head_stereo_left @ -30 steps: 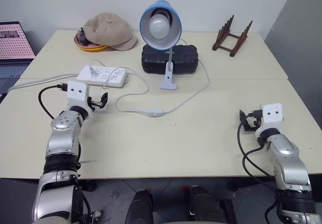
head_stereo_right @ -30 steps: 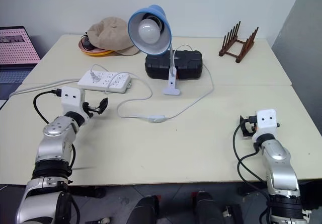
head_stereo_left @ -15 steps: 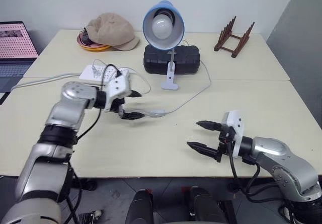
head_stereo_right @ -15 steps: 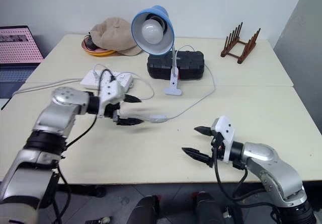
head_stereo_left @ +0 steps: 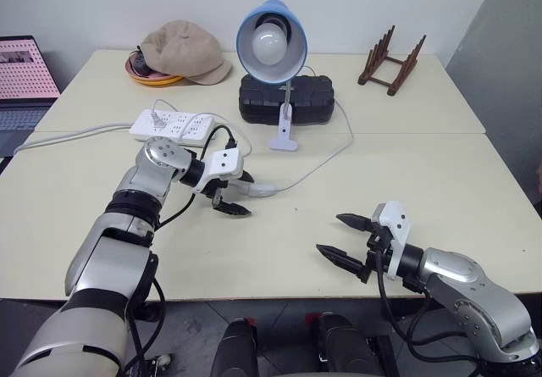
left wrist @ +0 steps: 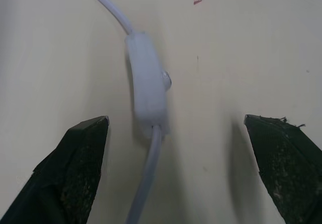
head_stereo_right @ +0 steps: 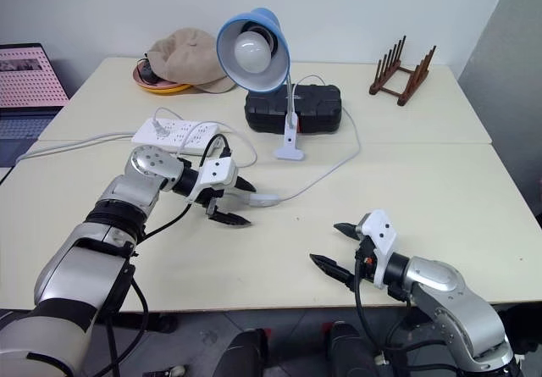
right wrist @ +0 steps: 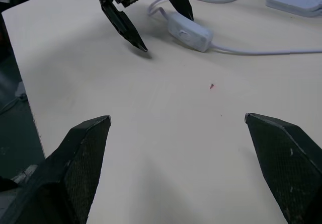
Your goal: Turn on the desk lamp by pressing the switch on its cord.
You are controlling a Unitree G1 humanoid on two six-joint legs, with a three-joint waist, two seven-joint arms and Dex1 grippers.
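switch point(left wrist: 147, 87) | smooth white oblong | between open left gripper point(head_stereo_left: 240, 196) fingers, seemingly untouched

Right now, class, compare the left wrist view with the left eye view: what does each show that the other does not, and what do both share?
Left wrist view alone: the small raised button on the switch, seen close up between that gripper's two black fingers, and a tiny red speck on the tabletop. Left eye view alone: the desk lamp, unlit, the power strip, the cap, the black case, the wooden rack, and the right gripper, open. Both share the switch, the cord and the open left gripper straddling the switch.
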